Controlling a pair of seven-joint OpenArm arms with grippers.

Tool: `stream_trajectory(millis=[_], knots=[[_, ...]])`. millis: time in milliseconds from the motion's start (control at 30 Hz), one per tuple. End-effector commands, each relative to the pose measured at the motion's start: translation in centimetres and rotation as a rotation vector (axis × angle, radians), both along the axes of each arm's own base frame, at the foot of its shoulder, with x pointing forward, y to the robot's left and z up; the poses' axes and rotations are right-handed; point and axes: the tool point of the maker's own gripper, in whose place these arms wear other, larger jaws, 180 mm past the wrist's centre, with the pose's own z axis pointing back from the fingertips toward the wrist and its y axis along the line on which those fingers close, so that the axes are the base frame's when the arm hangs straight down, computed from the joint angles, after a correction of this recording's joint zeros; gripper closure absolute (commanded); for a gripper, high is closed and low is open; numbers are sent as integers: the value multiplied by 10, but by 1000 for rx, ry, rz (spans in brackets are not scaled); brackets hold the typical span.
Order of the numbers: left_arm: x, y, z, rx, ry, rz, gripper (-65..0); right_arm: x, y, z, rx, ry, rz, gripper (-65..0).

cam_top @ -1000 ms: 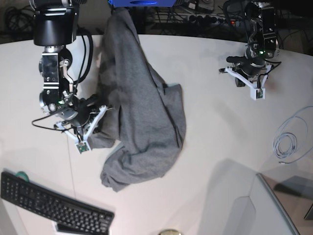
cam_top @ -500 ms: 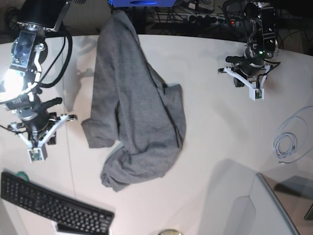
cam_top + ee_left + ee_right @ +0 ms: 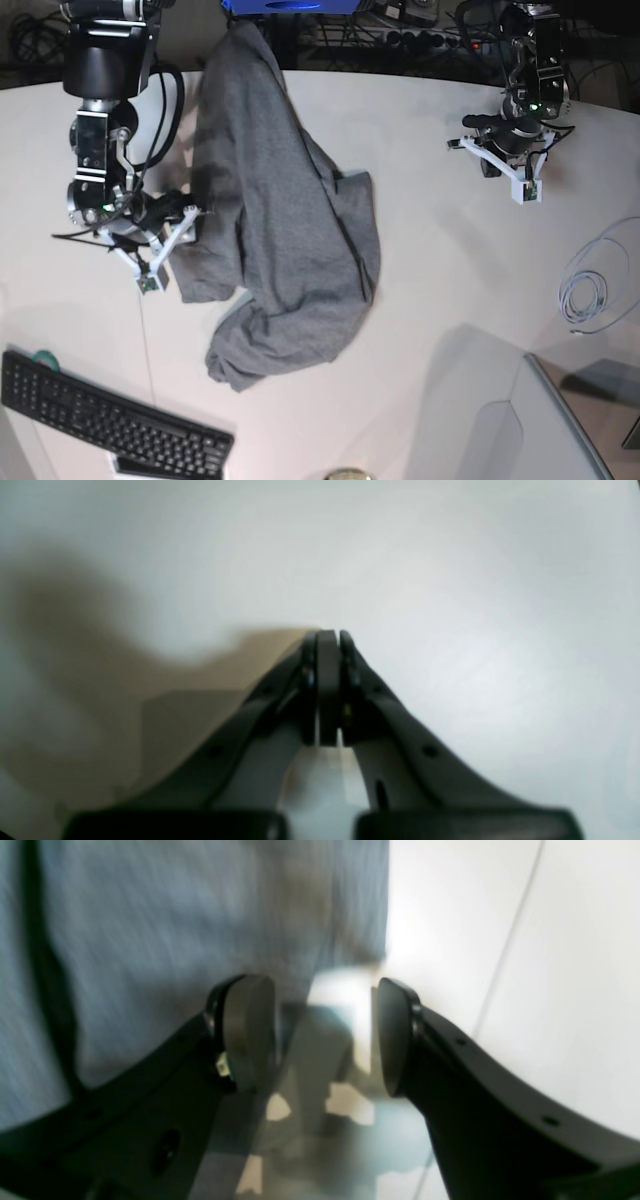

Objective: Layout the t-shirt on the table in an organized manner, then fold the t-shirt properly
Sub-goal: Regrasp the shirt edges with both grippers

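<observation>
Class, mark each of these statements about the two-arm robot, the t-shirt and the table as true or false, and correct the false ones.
1. The t-shirt lies flat and neatly spread. False: it is bunched in a crumpled heap, one end trailing over the far edge of the table.
2. The left gripper is shut on nothing. True: it is over bare table.
3. The right gripper is clamped on fabric. False: it is open, with grey fabric just beyond the fingertips.
4. A black keyboard lies at the near left corner in the base view. True.
5. A coiled white cable lies on top of the t-shirt. False: it lies apart, near the table's right side.
</observation>
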Motion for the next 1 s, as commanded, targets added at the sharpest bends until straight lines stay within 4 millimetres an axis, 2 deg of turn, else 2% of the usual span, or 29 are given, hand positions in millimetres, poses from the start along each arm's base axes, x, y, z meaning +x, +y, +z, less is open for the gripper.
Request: stream_trajectory(millis=[0,200,267,300,367,400,467,533,800,867,967], knots=[[5,5,6,13,-25,-3,0,11,2,10,11,-42,-4,-321],[7,5,8,8,-31,0,-2,-8,18,-4,42,1,4,-314],[8,4,8,7,-34,0,-69,-9,20,-3,44,1,7,-284],[8,4,9,7,-36,-1,-99,-7,22,-2,48,-4,9,-230],[9,4,9,7,-37,-1,-168,-10,20,0,42,4,3,-51],[9,4,10,8,-39,-2,-194,-8,18,5,31,2,5,0],[9,4,10,8,-39,-2,-229,-3,13,21,7,-22,7,-23],[9,4,10,8,-39,-2,-252,-1,8,37,-16,-58,6,-2],[10,-3,9,-6,-42,-2,-377,7,-13,129,-125,-259,-17,-3],[10,-12,7,-12,-37,-28,-395,4,-19,149,-149,-300,-28,-3],[11,-31,3,-27,-24,-85,-418,0,-41,167,-181,-326,-94,-3]])
